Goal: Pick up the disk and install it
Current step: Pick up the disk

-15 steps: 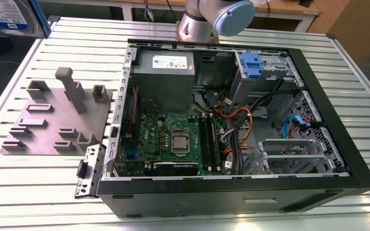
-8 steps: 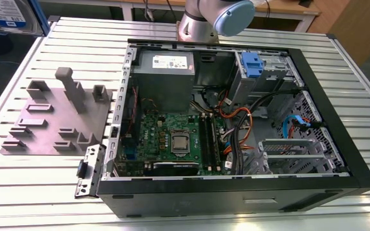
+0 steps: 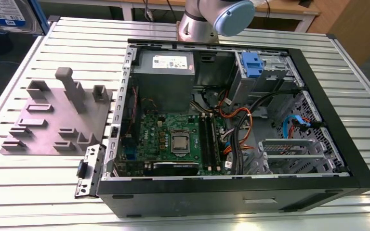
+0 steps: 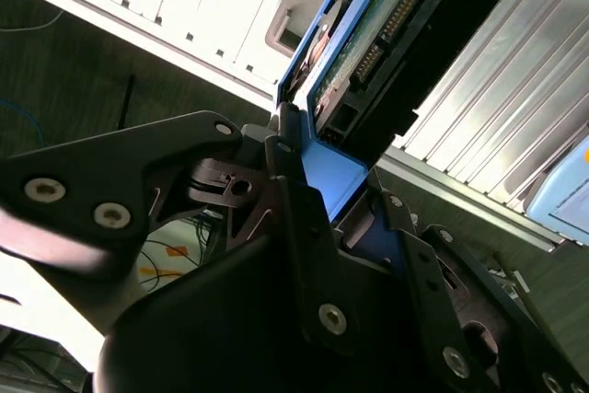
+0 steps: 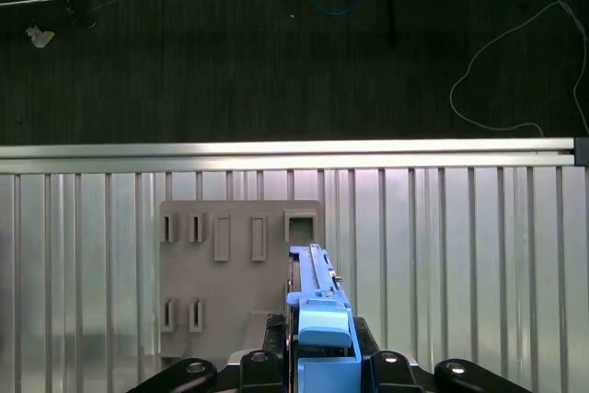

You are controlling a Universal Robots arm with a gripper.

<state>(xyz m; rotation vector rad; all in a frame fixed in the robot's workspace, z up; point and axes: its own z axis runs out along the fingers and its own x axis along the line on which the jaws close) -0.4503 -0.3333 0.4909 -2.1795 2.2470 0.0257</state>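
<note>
As gripper (image 4: 333, 192) clamps disk (image 3: 8, 17) by blue frame, we log disk aloft at exterior view's far left. Edge grip probably keeps flat faces free. Rightward: grey fixture plate (image 3: 56, 120), then open case (image 3: 236, 187), close together.

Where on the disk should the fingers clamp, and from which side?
Grip the disk at its blue-framed end, coming end-on, pinching across its thickness. It is a flat slab, so its broad faces give flat contact; the gripper holds it that way.
</note>
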